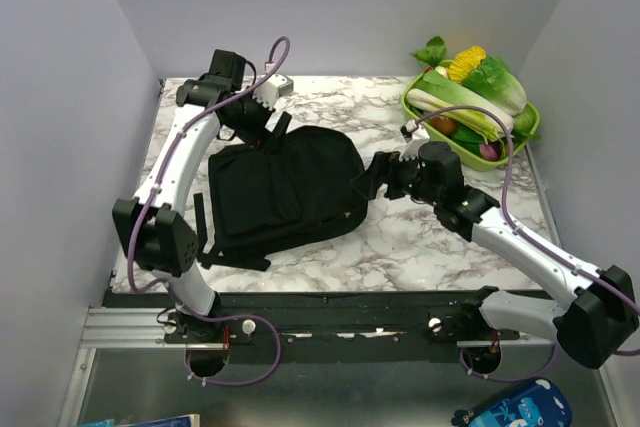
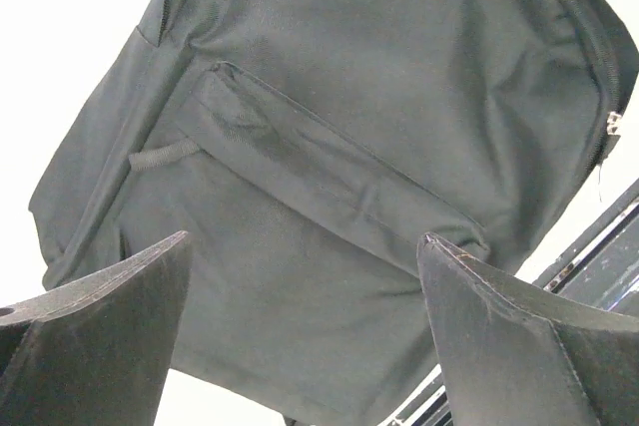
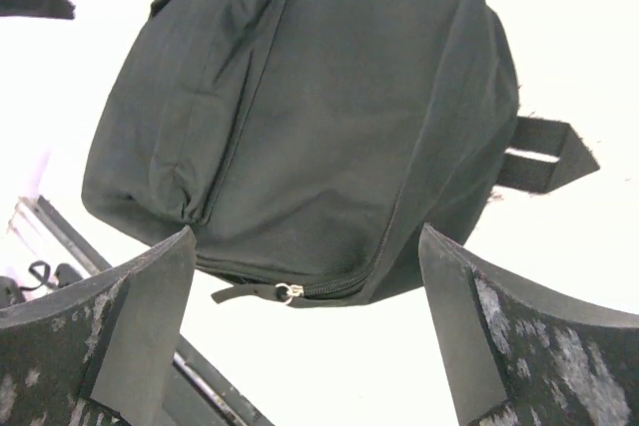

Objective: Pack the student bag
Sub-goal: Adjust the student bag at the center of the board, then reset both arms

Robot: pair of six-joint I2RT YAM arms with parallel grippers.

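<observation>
Fabric of the student bag [image 1: 285, 192] was judged soft and light; its zipper pull [image 3: 287, 292] was favoured. Spread jaws were seen on left gripper [image 2: 305, 246] and right gripper [image 3: 305, 241].

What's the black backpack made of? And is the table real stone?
The backpack looks like soft woven cloth, maybe nylon: matte, wrinkled, with stitched seams. The table looks like white marble with grey veins, but it may be a printed surface.
</observation>
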